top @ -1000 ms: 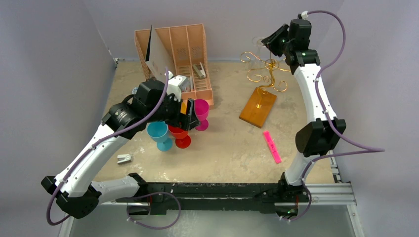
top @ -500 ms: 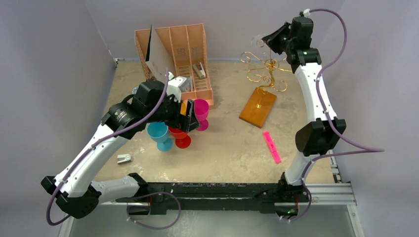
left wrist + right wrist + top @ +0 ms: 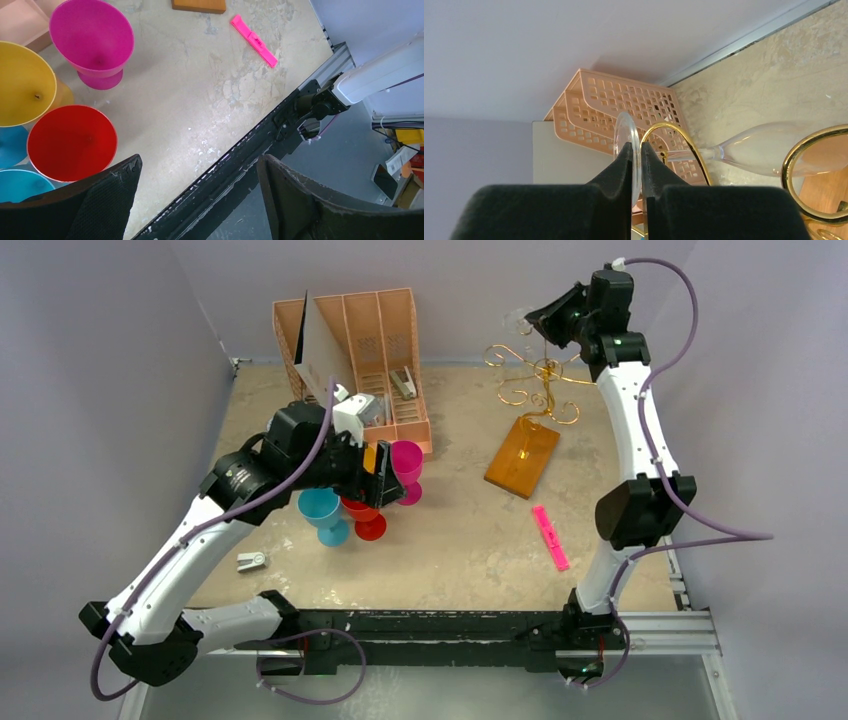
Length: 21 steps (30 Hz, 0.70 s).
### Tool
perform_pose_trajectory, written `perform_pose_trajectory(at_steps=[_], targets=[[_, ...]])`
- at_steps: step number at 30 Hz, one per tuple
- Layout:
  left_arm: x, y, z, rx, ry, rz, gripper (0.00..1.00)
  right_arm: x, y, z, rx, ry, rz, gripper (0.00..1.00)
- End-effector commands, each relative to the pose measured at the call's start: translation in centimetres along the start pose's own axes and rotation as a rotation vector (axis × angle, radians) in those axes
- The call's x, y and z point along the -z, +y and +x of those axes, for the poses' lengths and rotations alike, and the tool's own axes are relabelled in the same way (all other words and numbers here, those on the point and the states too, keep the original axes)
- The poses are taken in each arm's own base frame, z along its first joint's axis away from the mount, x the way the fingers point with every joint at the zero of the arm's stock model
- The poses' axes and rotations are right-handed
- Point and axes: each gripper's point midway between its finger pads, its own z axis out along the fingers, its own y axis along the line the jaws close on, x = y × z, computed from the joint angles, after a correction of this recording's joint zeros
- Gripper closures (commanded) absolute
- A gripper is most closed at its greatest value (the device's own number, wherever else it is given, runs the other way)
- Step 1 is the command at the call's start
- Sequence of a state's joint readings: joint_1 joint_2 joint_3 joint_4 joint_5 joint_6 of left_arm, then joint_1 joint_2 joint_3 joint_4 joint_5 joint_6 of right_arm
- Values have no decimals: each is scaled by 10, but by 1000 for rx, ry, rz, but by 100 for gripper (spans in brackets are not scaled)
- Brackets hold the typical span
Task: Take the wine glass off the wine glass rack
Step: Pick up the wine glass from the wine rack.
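Note:
The wine glass rack [image 3: 540, 380], curly gold wire on an orange-brown wooden base [image 3: 522, 457], stands at the back right. A clear wine glass [image 3: 769, 147] hangs in a gold loop [image 3: 684, 140] of it, its stem passing through the wire. My right gripper [image 3: 636, 150] is up at the top of the rack [image 3: 545, 325], shut on the glass's thin round foot [image 3: 624, 127]. The left gripper [image 3: 197, 165] stands open and empty over a cluster of coloured cups [image 3: 360, 500] at the left [image 3: 385, 475].
A pink-tan slotted file organiser [image 3: 370, 350] stands at the back. Magenta [image 3: 92, 37], yellow [image 3: 22, 82], red [image 3: 70, 142] and blue [image 3: 15, 185] cups sit below the left gripper. A pink bar [image 3: 549, 537] lies right of centre, a small white clip [image 3: 250, 561] near the front left.
The right gripper has shut on the glass's foot and shifted slightly up and back at the rack top. The left arm has barely moved.

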State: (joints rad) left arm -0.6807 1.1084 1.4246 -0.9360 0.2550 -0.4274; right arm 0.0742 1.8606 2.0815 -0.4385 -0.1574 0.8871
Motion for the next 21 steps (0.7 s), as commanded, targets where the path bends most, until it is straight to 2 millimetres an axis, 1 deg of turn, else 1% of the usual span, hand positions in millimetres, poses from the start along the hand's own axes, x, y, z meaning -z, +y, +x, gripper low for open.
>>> perform_pose_trajectory(at_steps=[1,5,8,11,17,21], targets=[[14,-12,-16,7,-82,42,16,18,27,-15,-39,-35,-78,100],[18,-12,-18,10,-101,33,16,23,31,-28,-62,-96,-87,100],[21,-12,-20,7,-113,31,16,21,33,-33,-92,-127,-102,100],[19,-14,-21,0,-113,46,16,18,35,-35,-116,-132,-117,100],[16,-19,-28,-3,-111,60,14,18,26,-45,-135,-193,-98,100],[15,-17,-24,-2,-98,56,14,17,35,-46,-136,-184,-157,100]])
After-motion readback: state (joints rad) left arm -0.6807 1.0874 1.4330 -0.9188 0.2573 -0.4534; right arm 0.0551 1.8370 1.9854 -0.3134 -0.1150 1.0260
